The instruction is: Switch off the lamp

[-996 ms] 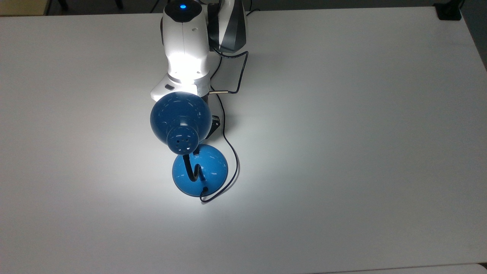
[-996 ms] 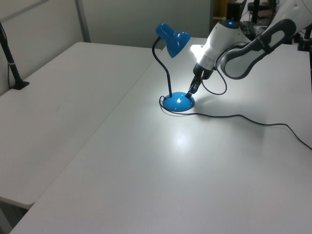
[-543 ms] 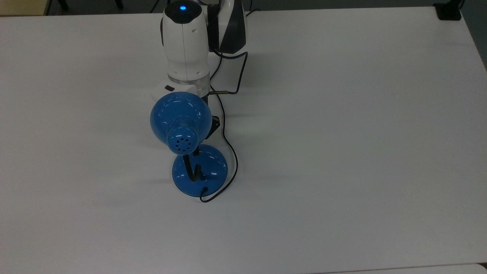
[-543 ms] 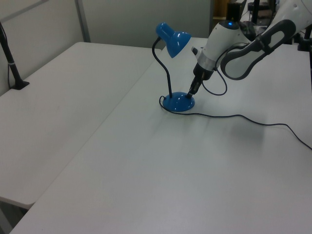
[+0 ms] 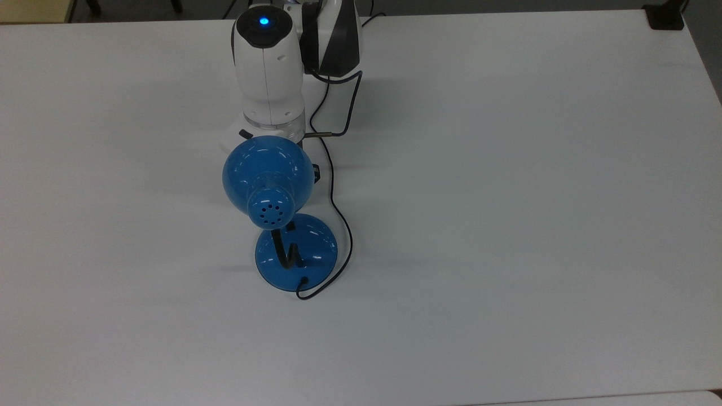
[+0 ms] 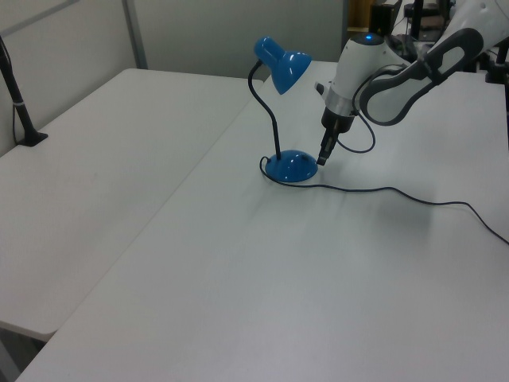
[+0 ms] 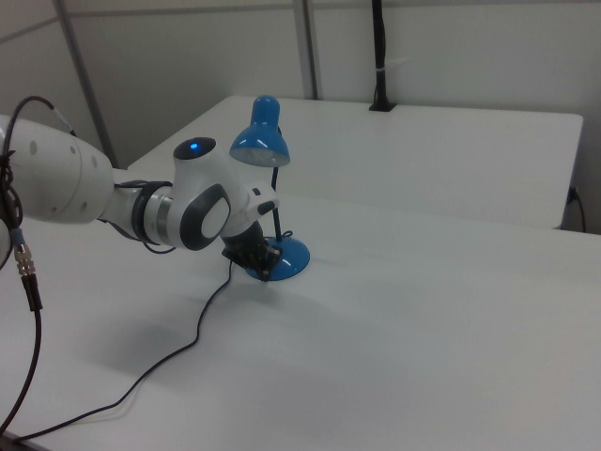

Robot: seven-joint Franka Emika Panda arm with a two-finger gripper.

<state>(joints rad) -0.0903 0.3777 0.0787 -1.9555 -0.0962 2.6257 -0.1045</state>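
At the base's edge: the gripper hangs just beside the lamp's round base, on the left view's right, tip pointing down at the table.
Jaws: whether they are apart or together cannot be told — they read as one dark tip in the left view, and in the right view the gripper is a dark mass against the base.
Contact: apart from the base by a sliver in the left view; touching cannot be ruled out.
Lamp: stands mid-table, base flat, gooseneck bent over so the shade faces down toward the arm's wrist.
Light: no glow on the table or on the arm under the shade — the lamp looks off.
Why there: the tip sits low at the base, which suggests the switch is on that side of the dome; I judge the press done.
Cord: runs from the base across the table to the left view's right, slack, clear of the tip.
Arm: reaches in low under the shade, so a straight lift risks knocking the shade.
Next: back away sideways first, then rise.
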